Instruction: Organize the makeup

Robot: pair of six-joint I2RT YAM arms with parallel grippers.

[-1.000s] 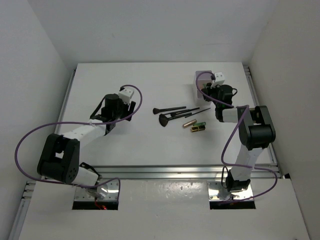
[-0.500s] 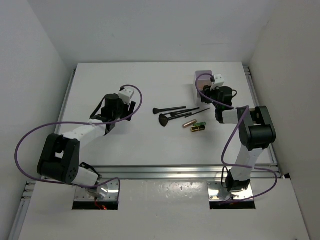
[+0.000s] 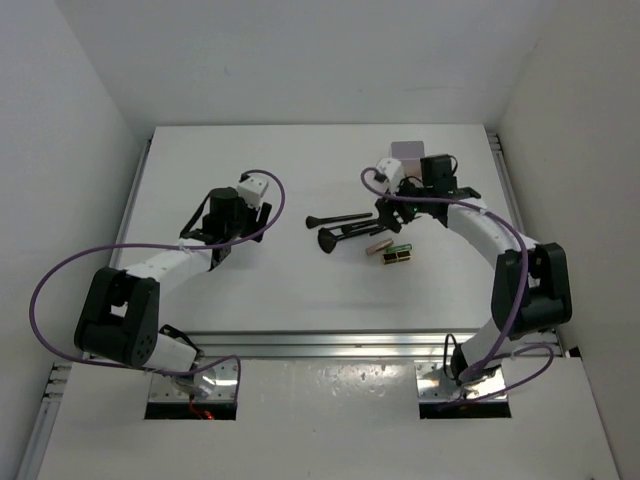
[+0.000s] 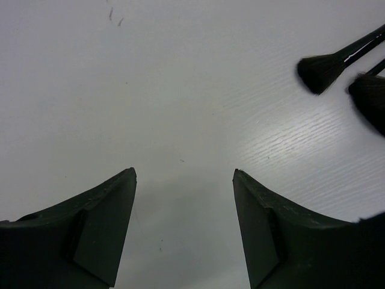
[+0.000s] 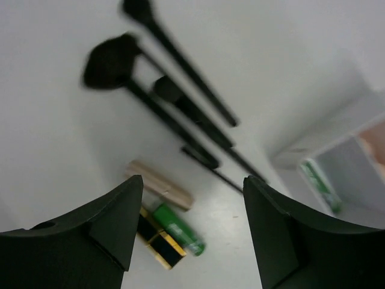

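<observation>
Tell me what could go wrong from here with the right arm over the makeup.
The brushes lie packed side by side, so the open right pincer may pinch two or knock neighbours askew. The beige tube and green tube lie close together right by it, so a nudge could roll one away.

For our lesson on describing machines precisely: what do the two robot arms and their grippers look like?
Both arms, left arm and right arm, have white tubular links joined by bulky black joints. A purple cable loops loosely along each. A small white box sits at the left wrist. The left gripper and right gripper each have two dark, wedge-shaped fingers.
</observation>
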